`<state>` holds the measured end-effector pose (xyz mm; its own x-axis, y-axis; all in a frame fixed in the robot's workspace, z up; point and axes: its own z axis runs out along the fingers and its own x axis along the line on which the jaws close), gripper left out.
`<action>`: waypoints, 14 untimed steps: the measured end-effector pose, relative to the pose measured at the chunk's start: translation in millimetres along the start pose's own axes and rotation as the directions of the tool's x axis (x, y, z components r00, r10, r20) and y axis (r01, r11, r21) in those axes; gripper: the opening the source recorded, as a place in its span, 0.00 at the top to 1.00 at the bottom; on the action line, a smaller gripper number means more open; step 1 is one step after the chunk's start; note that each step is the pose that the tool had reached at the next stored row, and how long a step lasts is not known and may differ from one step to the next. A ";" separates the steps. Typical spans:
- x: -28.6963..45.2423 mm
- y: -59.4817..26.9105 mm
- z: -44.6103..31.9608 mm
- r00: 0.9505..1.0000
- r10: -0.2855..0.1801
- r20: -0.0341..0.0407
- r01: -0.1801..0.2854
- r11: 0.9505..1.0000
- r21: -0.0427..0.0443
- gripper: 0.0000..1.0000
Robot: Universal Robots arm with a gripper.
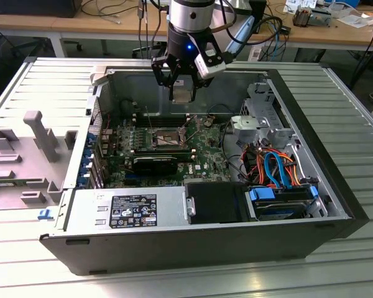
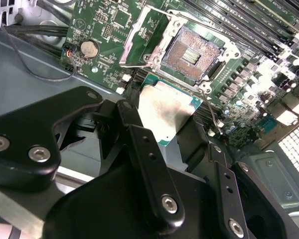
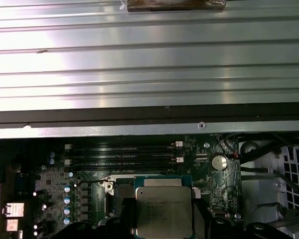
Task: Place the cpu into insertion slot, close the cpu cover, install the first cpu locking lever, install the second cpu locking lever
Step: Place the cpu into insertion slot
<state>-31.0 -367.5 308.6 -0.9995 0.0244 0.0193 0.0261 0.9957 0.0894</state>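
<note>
Exterior view: the gripper (image 1: 183,84) hangs over the open case (image 1: 174,251), clamped on the cpu (image 1: 182,93). The chip is in the air, clear of the board (image 1: 202,162) and above the slot (image 1: 163,138), toward the far case wall. The slot has no chip in it. A power supply (image 1: 124,208) sits at the near side and coloured cables (image 1: 275,167) at the exterior view's right. The case lies on a ribbed metal table (image 1: 50,81).

Second wrist view: black fingers (image 2: 132,124) pinch two opposite edges of the chip, metal top facing the camera. The slot's contact field is bare just beyond it. The cover (image 2: 139,40) is swung off the slot (on the coin battery (image 2: 89,48) side). A thin wire lever (image 2: 213,112) stands free near a slot corner.

First wrist view: the chip is held flat, partly hiding the slot behind it. Memory slots (image 3: 119,154) run past it, with the battery to one side and the table beyond the case wall.
</note>
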 end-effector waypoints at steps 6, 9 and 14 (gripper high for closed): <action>0.0 -1.4 0.6 1.000 0.000 0.000 0.000 1.000 0.000 0.45; 0.0 -2.2 1.0 1.000 0.000 0.000 0.000 1.000 0.000 0.45; 0.2 -3.9 1.9 1.000 -0.001 0.000 0.001 1.000 0.000 0.45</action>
<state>-31.3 -371.2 306.4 -0.9995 0.0239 0.0193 0.0255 0.9957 0.0894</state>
